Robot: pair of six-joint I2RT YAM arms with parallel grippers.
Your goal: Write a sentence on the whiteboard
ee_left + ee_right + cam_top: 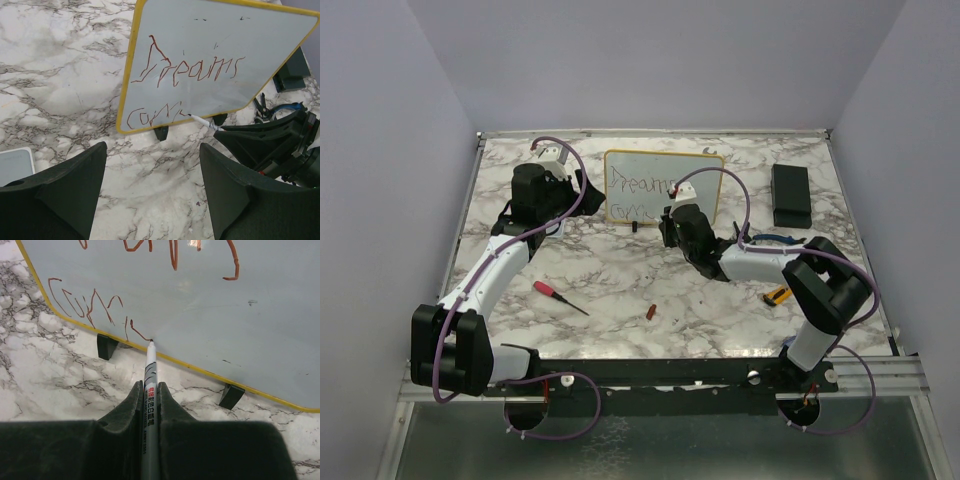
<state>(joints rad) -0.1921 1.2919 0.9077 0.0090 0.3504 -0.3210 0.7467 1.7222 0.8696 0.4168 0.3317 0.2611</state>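
The whiteboard [664, 185] with its yellow frame stands on small black feet at the back middle of the table. It also shows in the left wrist view [215, 45] and the right wrist view [235, 300]. The sentence [200, 70] in thin reddish-brown strokes reads "Dreams" on top, with a partial "Com" [85, 302] below. My right gripper [150, 386] is shut on a white marker [149, 385], and its tip touches the board's lower edge at the end of the last stroke. My left gripper [152, 150] is open and empty, high over the table left of the board.
A black box [791, 194] lies at the back right. A red-handled tool [558, 295], a small red cap [651, 312] and a yellow-black tool [778, 295] lie on the marble front half. A pale pad [15, 165] lies beside my left finger.
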